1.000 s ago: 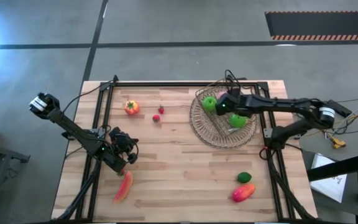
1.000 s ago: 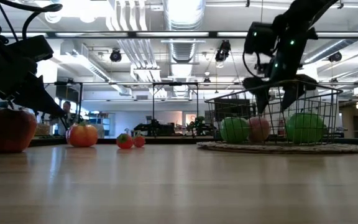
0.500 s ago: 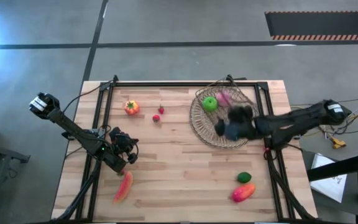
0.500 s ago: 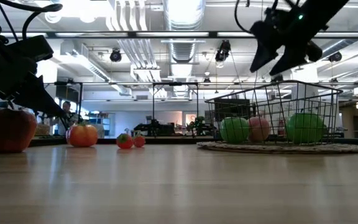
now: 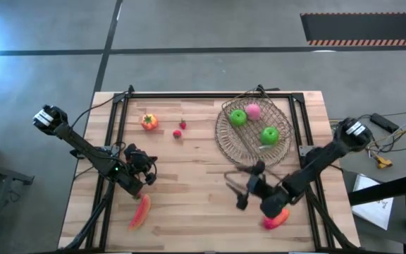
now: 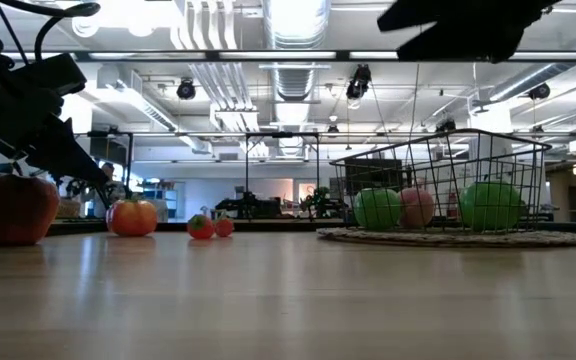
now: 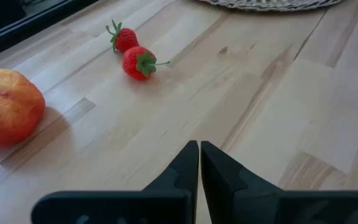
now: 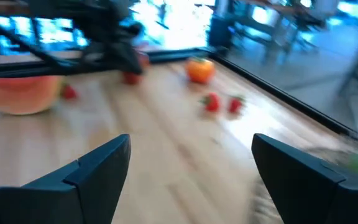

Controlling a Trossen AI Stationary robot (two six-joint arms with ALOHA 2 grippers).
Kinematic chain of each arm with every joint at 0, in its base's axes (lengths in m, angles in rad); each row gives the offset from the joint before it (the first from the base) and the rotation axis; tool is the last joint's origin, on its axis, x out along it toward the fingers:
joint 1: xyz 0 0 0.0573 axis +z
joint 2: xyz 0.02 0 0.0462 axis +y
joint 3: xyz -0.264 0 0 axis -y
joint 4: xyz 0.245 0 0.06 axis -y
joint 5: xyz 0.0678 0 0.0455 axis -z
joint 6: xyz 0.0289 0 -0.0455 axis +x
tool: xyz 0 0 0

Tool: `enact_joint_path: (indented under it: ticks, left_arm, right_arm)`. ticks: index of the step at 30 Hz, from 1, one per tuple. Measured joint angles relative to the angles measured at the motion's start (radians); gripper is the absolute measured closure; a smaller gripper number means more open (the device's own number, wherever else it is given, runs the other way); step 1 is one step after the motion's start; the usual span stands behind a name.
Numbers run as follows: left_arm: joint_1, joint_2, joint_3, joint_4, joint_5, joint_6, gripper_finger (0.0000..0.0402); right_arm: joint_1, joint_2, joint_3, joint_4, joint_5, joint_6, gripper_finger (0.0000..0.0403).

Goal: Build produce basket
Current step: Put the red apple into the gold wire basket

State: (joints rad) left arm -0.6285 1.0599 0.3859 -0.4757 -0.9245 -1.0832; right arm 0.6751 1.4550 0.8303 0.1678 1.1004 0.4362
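Pale wood planks make up the bench. Near its front edge, the high view shows a watermelon slice toward the left corner and the right gripper toward the right, fingers spread wide and empty, with a red-pink fruit half hidden beneath its arm. The low view shows only that arm's dark underside at the top. Farther in, by the left edge, the left gripper hangs with fingers pressed together, holding nothing; its wrist view alone shows this closely, along with two strawberries and the tomato. Toward the far right corner sits the basket, holding two apples and a peach. Grey concrete floor surrounds the bench; the low view reveals ceiling ducts, lights and a workshop beyond.
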Motion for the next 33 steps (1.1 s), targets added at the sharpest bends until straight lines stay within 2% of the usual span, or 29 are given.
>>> enact_joint_path:
  ticks: [6, 8, 12, 18, 21, 25, 29, 33]
  left_arm:
    - [0.000, -0.001, 0.009, 0.006, 0.000, 0.024, 0.0400]
    - [0.002, -0.008, 0.016, 0.007, -0.007, -0.019, 0.0400]
    - [0.023, -0.053, 0.034, -0.014, -0.031, -0.054, 0.0400]
    - [0.067, -0.183, 0.120, -0.249, -0.009, -0.035, 0.0400]
    - [0.088, -0.237, 0.192, -0.334, 0.074, 0.055, 0.0393]
    - [0.118, -0.254, 0.291, -0.390, 0.257, 0.179, 0.0357]
    - [0.142, -0.199, 0.397, -0.574, 0.439, 0.172, 0.0309]
    - [0.147, -0.104, 0.474, -0.816, 0.504, 0.122, 0.0266]
  right_arm:
    - [0.058, 0.163, 0.001, 0.342, 0.000, -0.121, 0.0077]
    - [0.067, 0.216, 0.002, 0.411, 0.000, -0.123, 0.0077]
    - [0.069, 0.313, 0.049, 0.421, 0.001, -0.100, 0.0077]
    - [0.069, 0.427, 0.166, 0.413, 0.000, -0.203, 0.0077]
    - [0.069, 0.453, 0.218, 0.414, 0.001, -0.301, 0.0077]
    - [0.069, 0.462, 0.256, 0.414, 0.002, -0.391, 0.0077]
    - [0.069, 0.454, 0.256, 0.407, 0.002, -0.419, 0.0077]
    - [0.069, 0.440, 0.231, 0.408, 0.003, -0.397, 0.0077]
